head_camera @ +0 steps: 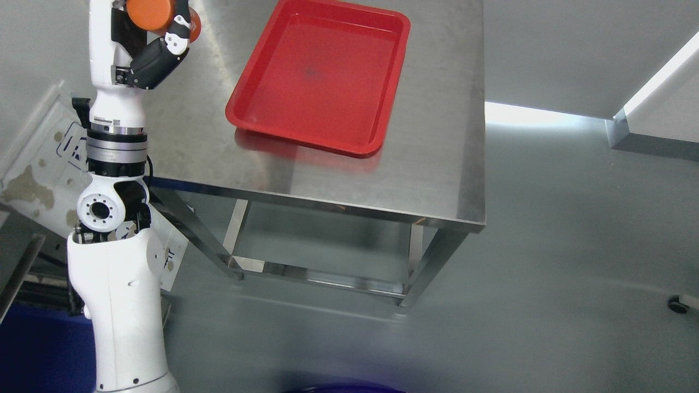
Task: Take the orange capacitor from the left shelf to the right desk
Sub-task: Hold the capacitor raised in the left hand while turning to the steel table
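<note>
My left arm rises from the lower left to the top left of the head view. Its hand (155, 38) is shut on the orange capacitor (153, 12), a round orange cylinder partly cut off by the top edge. The hand hangs over the left edge of the steel desk (431, 164). A red tray (319, 76) lies on the desk to the right of the hand, with nothing in it. The right arm does not show.
The desk's front edge (327, 204) and steel legs (237, 229) stand in mid-picture, with grey floor around. A slanted panel with worn marks (38, 174) lies at the left. A small caster (679, 304) sits at the far right.
</note>
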